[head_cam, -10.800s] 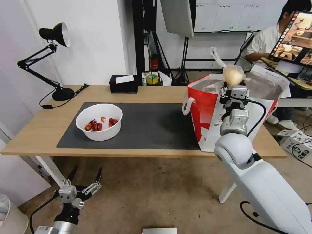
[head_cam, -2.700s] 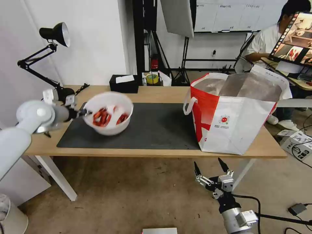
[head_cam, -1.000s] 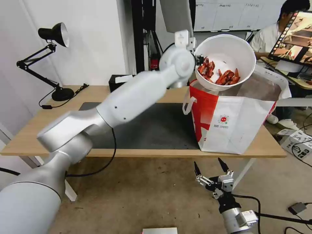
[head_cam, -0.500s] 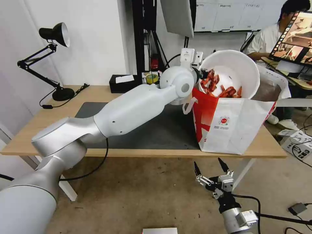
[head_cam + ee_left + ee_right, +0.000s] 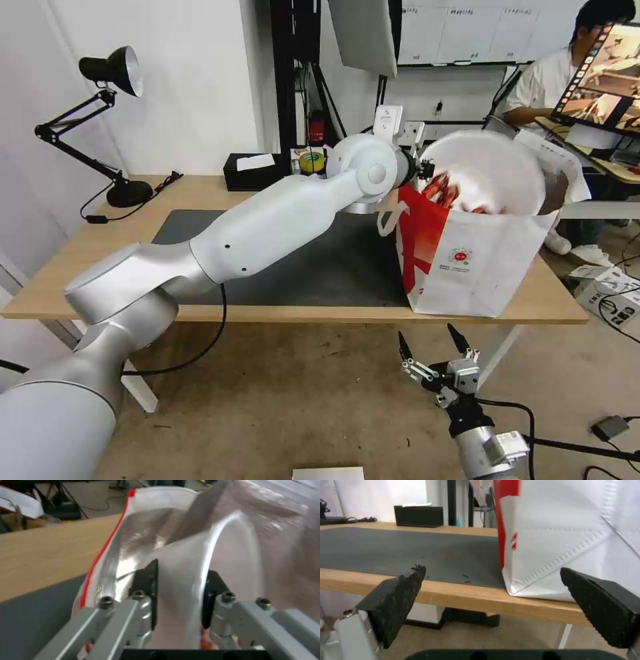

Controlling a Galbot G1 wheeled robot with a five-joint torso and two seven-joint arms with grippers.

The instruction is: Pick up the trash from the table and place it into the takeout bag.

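Now one white bowl (image 5: 490, 170) with red shellfish scraps sits tilted in the mouth of the takeout bag (image 5: 477, 263), lower than half a second ago, when it was just above the rim; about a second ago it was held high over the bag. Left claw (image 5: 421, 168) is opening to let go of the bowl's rim at the bag's left edge; in the left wrist view its two black fingers (image 5: 146, 585) stand apart on either side of the white bowl wall (image 5: 181, 585) with foil lining behind. Left arm stretches across the table (image 5: 80, 260) over the one dark grey mat (image 5: 313, 267), which the bowl left 2.7 s back. One bag stands on the table's right end, unmoved. Right claw (image 5: 432, 341) hangs below the table's front edge, spread wide and empty, same place as before. Behind the mat: one black tissue box (image 5: 252, 172), one desk lamp (image 5: 107, 123).
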